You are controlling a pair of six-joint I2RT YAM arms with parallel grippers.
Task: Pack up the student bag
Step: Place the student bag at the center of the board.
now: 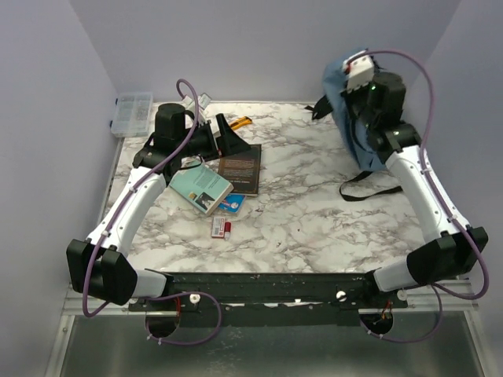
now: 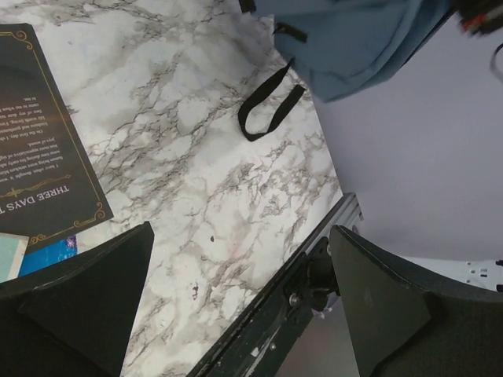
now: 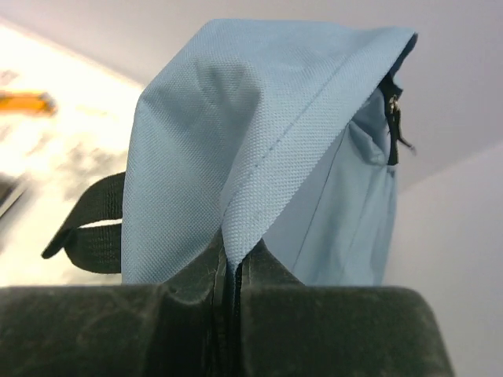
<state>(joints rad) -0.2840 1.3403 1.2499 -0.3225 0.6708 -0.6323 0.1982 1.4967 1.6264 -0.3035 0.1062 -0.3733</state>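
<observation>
Nearest the table's (image 1: 314, 228) front edge lie two small packs, one red-and-white (image 1: 221, 228) and one blue (image 1: 234, 204). Behind them, on the left half, are two books, teal (image 1: 201, 188) and dark (image 1: 240, 167), just beside each other. The left gripper (image 2: 242, 236) hovers over them, jaws wide apart and holding nothing. Bare marble runs across the middle to the right edge. One clear box (image 1: 132, 112) sits at the far left corner. One blue bag (image 1: 346, 118) hangs in the air over the far right corner, and the right gripper (image 3: 232, 271) is clamped on its top fold.
</observation>
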